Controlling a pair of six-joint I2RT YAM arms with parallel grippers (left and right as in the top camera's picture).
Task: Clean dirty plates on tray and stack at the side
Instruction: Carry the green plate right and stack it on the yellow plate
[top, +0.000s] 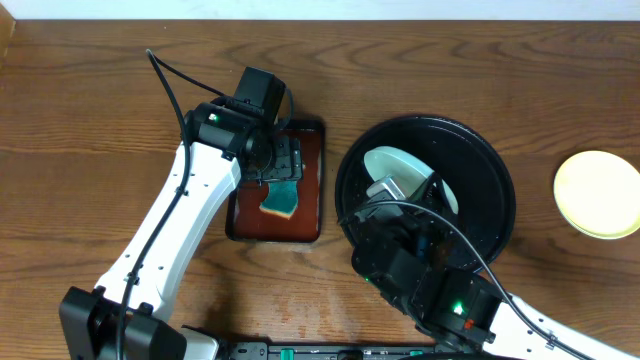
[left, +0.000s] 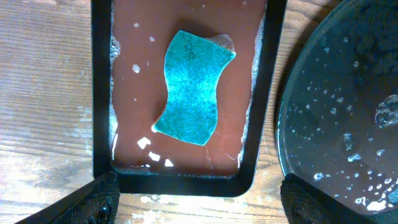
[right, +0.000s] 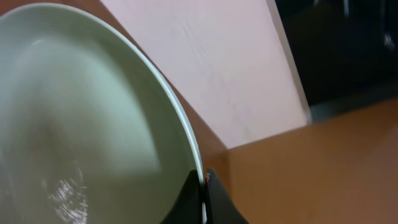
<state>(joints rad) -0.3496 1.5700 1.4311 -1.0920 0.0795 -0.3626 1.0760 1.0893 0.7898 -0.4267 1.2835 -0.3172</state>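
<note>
Plates: the mint-white plate (top: 398, 168) sits tilted over the black tray (top: 490, 205), its rim pinched tight between the jaws of the right gripper (right: 204, 184). The yellow plate (top: 598, 193) lies on the table (top: 90, 110), well right of that tray. The left gripper (left: 199, 186) hangs wide apart, holding nothing, above the teal sponge (left: 189, 90) in the reddish-brown tray (left: 102, 93).

Table (top: 80, 120): brown wood grain is running across it
Rectangular tray (left: 134, 106): reddish-brown with a dark rim, it is resting on the wood and holding white flecks (left: 144, 142)
Sponge (left: 191, 88): teal and wavy-edged, it is lying flat inside that tray
</note>
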